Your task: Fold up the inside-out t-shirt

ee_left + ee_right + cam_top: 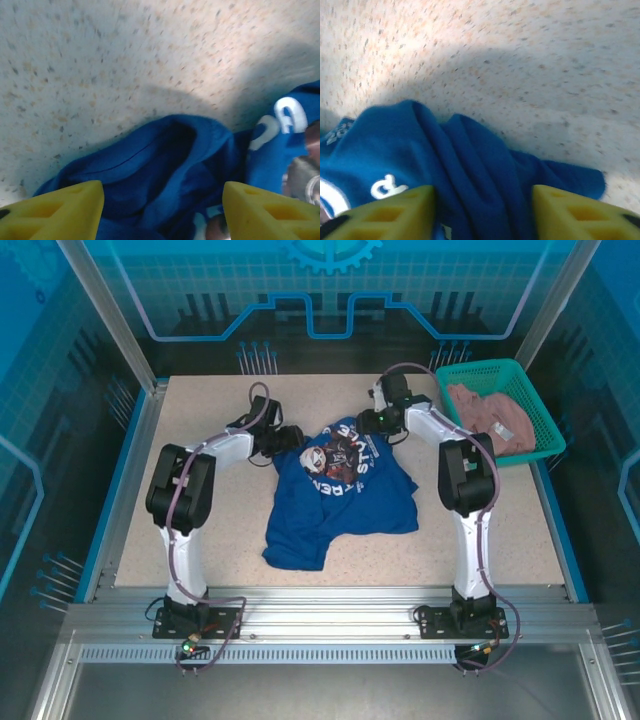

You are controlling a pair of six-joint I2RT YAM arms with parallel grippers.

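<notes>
green basket (480, 367) of pink cloth (490, 412) sits near the blue t-shirt (340, 495); left claw (162, 195) and right claw (484, 195) gape empty.

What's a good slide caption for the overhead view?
Left gripper and right gripper at the far edge of a crumpled blue t-shirt, print up.

pale lettering (345, 462) on blue t-shirt (338, 508) print, only partly readable

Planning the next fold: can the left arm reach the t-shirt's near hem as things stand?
Probably yes. The left gripper is open at the t-shirt's far edge, and bare table flanks the near hem on its side; nothing blocks it.
</notes>
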